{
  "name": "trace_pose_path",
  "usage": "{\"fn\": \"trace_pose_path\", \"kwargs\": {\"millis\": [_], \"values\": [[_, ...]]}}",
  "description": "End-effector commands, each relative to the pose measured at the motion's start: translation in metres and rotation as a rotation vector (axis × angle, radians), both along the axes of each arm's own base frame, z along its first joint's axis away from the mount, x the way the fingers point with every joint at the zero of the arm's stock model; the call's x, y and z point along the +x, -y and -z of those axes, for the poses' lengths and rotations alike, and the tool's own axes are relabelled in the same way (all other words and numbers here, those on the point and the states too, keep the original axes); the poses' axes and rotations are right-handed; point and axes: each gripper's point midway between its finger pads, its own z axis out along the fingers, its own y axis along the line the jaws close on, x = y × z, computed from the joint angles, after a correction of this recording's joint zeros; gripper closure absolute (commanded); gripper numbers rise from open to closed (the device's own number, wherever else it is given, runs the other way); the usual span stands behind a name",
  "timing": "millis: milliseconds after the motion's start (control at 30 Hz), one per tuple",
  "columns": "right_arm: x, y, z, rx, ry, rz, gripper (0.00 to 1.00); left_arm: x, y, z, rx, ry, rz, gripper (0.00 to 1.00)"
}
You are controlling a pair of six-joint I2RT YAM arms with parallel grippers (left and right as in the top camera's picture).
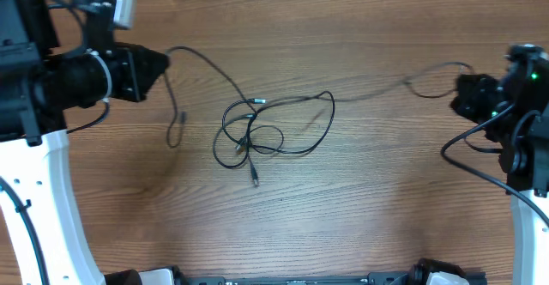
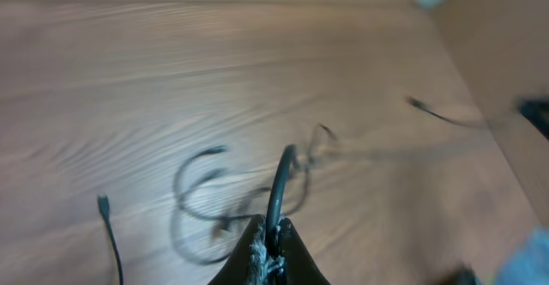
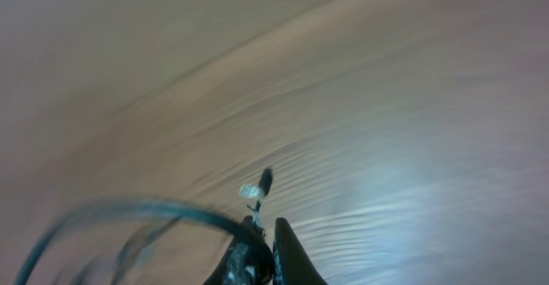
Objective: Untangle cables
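Overhead view: the cables (image 1: 249, 137) sit mid-table as a loose knot of black loops, wider than it is deep. The whole run has its long axis left to right across the table (image 1: 360, 199). One strand climbs from the knot toward the far left and passes through the left gripper (image 1: 163, 62), its loose end hanging below. Another leaves the knot's right side, runs nearly straight to the right with a small kink, and reaches the right gripper (image 1: 459, 96). A short tail (image 1: 255, 175) drops out of the knot and points at the near edge. The left strand's loose end (image 1: 176, 129) hangs just left of the knot, apart from it, with its axis running far to near and a small plug at the near tip.

Left wrist view: the left gripper's fingers are clenched on one black strand, which rises from between the tips and heads off toward the knot. The picture is blurred, so the loops beyond cannot be traced.

Right wrist view: the right gripper is also pinched tight on a strand that arcs away to the left of the picture. A silver-tipped plug (image 3: 253, 191) pokes out just past the fingertips, pointing away from the gripper. Heavy blur here too.

Both arms sit well apart at opposite sides, with the knot between them.
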Motion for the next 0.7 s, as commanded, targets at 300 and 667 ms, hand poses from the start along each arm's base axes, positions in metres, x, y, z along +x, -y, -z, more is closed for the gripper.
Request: {"fn": "trace_pose_path", "kwargs": {"millis": [300, 667], "values": [[-0.027, -0.121, -0.034, 0.046, 0.177, -0.636, 0.96, -0.024, 0.085, 0.001, 0.063, 0.076, 0.343, 0.96], [-0.021, -0.133, -0.006, 0.072, 0.067, -0.664, 0.93, -0.038, 0.114, 0.006, 0.061, 0.065, 0.444, 0.96]]}}
